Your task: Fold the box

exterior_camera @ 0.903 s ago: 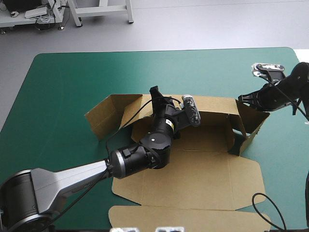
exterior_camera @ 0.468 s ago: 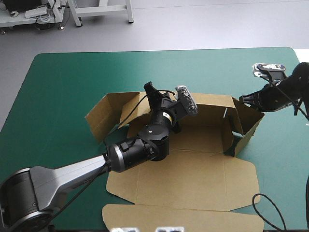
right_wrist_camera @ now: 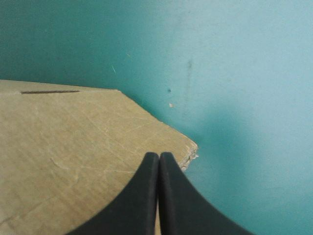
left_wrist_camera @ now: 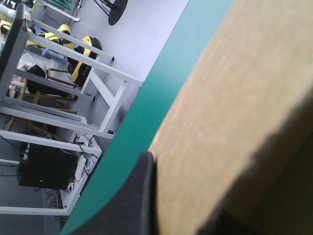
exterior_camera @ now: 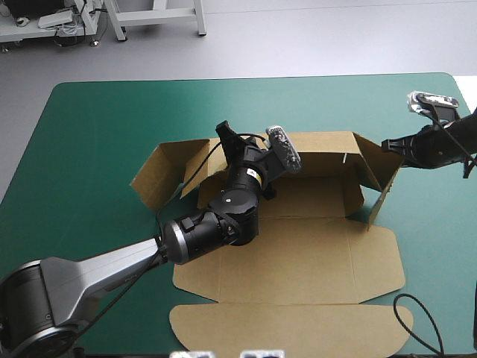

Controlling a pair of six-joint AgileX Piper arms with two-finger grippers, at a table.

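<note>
The brown box (exterior_camera: 298, 253) lies mid-table with its lid flat toward the near edge and its back wall (exterior_camera: 320, 145) raised. My left gripper (exterior_camera: 227, 142) is at that wall's left end, shut on the board. In the left wrist view one black finger (left_wrist_camera: 139, 196) presses against the brown sheet (left_wrist_camera: 234, 98); the other finger is hidden behind it. My right gripper (exterior_camera: 387, 144) is at the top corner of the raised right side flap (exterior_camera: 380, 179). In the right wrist view this gripper (right_wrist_camera: 159, 156) forms one pointed arch at the corner of the flap (right_wrist_camera: 73, 137).
The left side flap (exterior_camera: 160, 175) stands half raised and splayed outward. The lid's front flap (exterior_camera: 283, 328) reaches close to the table's near edge. Bare teal-green cover (exterior_camera: 112, 119) stretches to the left and beyond the box.
My left gripper has moved toward the far edge, standing the back wall up straighter. The right flap has moved inward to the left, and the whole sheet has shifted slightly.
</note>
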